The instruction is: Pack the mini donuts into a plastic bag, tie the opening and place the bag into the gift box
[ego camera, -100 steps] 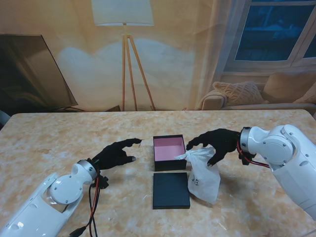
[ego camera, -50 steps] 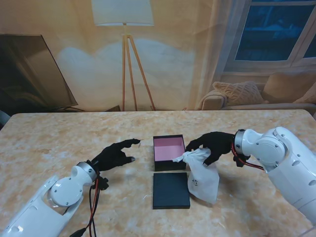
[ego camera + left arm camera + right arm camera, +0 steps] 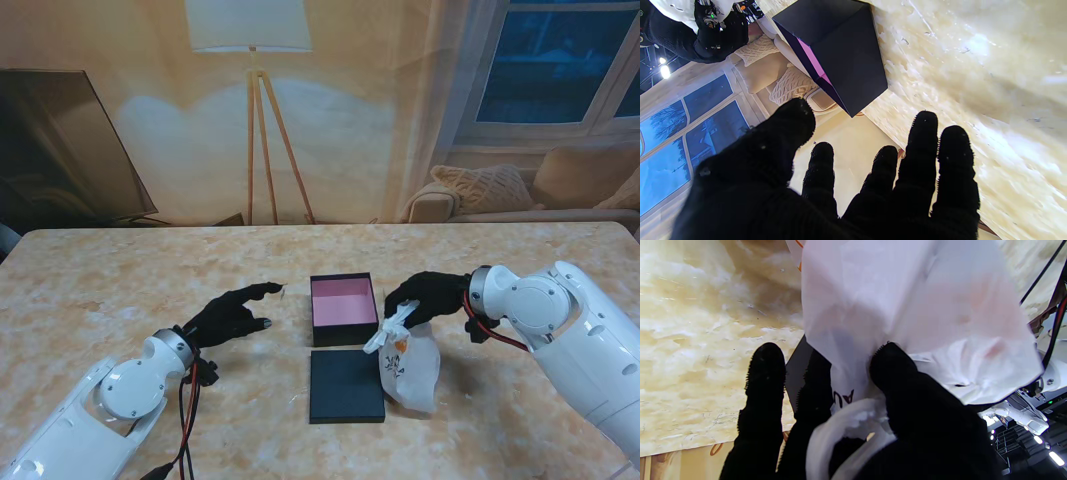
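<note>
Both arms are clad in glossy white rounded shells, with a round cap seen on the left arm [image 3: 128, 388] and on the right arm [image 3: 540, 303]. Each ends in a hand covered by a black knitted glove: the left hand [image 3: 228, 315] and the right hand [image 3: 428, 295]. Red and black cables are looped beside each wrist joint.

The gift box [image 3: 343, 309] is sitting mid-table, its lid [image 3: 346, 385] lying just nearer to me. The bag [image 3: 408, 365] is resting right of the lid (perhaps touching it), the left hand [image 3: 232, 315] hovering well left.
</note>
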Robot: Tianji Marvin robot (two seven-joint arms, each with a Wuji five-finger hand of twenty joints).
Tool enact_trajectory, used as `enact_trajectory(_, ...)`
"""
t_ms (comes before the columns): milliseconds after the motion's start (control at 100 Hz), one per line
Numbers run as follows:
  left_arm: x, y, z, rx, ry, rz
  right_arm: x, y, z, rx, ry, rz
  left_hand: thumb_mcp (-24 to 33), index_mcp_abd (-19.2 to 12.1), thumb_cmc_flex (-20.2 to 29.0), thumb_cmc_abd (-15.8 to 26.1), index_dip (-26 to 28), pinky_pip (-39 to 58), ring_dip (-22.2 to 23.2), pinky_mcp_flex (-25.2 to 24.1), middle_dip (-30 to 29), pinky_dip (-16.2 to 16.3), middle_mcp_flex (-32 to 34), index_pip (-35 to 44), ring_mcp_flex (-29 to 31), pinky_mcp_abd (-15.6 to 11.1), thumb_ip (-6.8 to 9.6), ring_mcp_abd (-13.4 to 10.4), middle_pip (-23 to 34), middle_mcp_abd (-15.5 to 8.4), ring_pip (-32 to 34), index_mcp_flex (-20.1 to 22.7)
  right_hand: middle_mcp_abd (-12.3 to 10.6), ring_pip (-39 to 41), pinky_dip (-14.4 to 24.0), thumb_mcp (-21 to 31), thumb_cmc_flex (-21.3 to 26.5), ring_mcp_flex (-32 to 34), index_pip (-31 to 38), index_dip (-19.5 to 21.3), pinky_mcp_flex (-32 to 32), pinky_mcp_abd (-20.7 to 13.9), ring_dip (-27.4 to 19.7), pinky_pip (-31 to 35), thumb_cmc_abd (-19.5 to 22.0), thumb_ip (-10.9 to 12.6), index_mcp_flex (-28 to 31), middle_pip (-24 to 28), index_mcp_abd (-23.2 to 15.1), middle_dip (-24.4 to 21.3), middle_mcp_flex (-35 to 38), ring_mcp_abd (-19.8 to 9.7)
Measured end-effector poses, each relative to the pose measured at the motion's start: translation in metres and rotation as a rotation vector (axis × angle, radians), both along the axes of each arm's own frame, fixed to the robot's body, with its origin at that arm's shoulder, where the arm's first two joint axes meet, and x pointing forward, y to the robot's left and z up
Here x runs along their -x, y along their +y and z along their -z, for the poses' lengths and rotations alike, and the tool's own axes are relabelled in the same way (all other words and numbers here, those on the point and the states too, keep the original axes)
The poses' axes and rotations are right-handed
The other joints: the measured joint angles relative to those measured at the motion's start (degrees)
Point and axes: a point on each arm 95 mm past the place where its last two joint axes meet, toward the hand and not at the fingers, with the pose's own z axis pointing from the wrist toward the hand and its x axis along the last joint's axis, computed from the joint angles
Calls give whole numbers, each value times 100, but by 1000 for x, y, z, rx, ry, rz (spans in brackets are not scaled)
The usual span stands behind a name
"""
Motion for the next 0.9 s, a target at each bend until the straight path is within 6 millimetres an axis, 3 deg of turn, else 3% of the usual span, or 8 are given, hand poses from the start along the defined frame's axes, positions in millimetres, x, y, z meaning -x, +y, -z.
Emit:
enact_trajectory(90,0,0,0,2,1,-1,0,-1,-1,-3,-6,2,-59,0,2,-2,1,0,5,0,0,14,0,0,0,0,0,0,-1,0,0,0,0,146,15,-68,85,7,-1,328,10,-2,94,1,121,6,100,13,-2,52,0,0)
enact_trajectory(320,1,2,0,2,2,-3,4,-3,-18,-140,15,63,-64,0,3,-2,1,0,10,9,0,56,0,0,0,0,1,1,-1,0,0,1,60,381,16,36,120,129,-1,689,83,-12,239,1,127,15,341,88,39,178,55,2)
enact_trajectory(690,1,3,0,8,5,-8,5,2,-48,-294,26,109,-136,-22,71,-5,5,0,11,9,0,57,0,1,0,3,1,56,-3,0,0,81,276,521,16,399,75,307,-1,828,185,-15,322,1,116,15,532,91,231,257,292,115)
enact_trajectory(900,1,3,0,8,5,-9,-7,11,-69,-338,-24,121,-137,-22,71,-5,20,0,11,8,0,57,0,2,0,3,2,56,-8,0,0,81,336,588,16,501,73,361,-1,834,233,-15,325,1,108,15,651,91,294,316,347,154)
